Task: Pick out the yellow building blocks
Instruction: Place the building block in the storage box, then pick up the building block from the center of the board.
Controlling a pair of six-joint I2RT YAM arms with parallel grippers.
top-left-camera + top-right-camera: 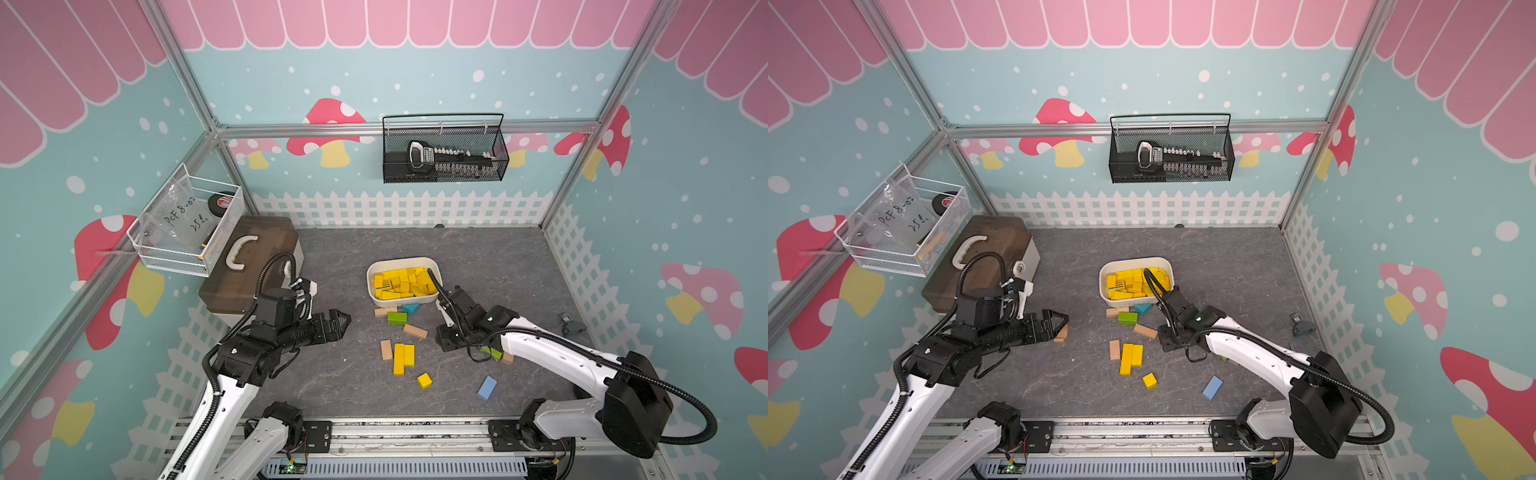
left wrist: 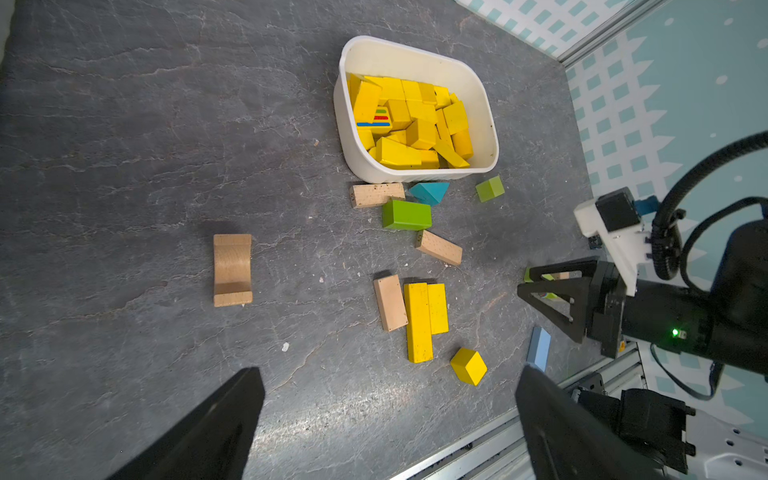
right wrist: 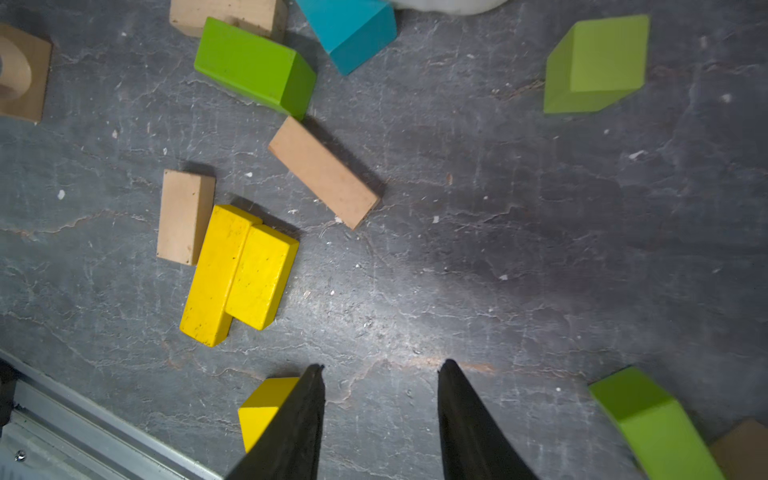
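Right fingers (image 3: pixel 469 424) narrowly apart, empty, yellow cube (image 3: pixel 262 411) outside them, left fingers (image 2: pixel 216 428) wide

**Two matching arms.** You are viewing the left arm (image 1: pixel 224 399) and the right arm (image 1: pixel 552 357). Both are wearing smooth white shell links joined by bulky black joint housings. A black corrugated cable (image 1: pixel 266 274) is running along each arm in a loose loop. The left end effector (image 1: pixel 343 322) and the right end effector (image 3: pixel 383 365) are each showing two matt black fingers, built as open triangular frames tapering to points. A white printed bracket (image 2: pixel 615 232) is carrying the camera at each wrist. A small green light (image 2: pixel 675 332) is glowing on the right arm's black wrist section. Black base plates (image 1: pixel 318 436) with visible screws are carrying both arms.
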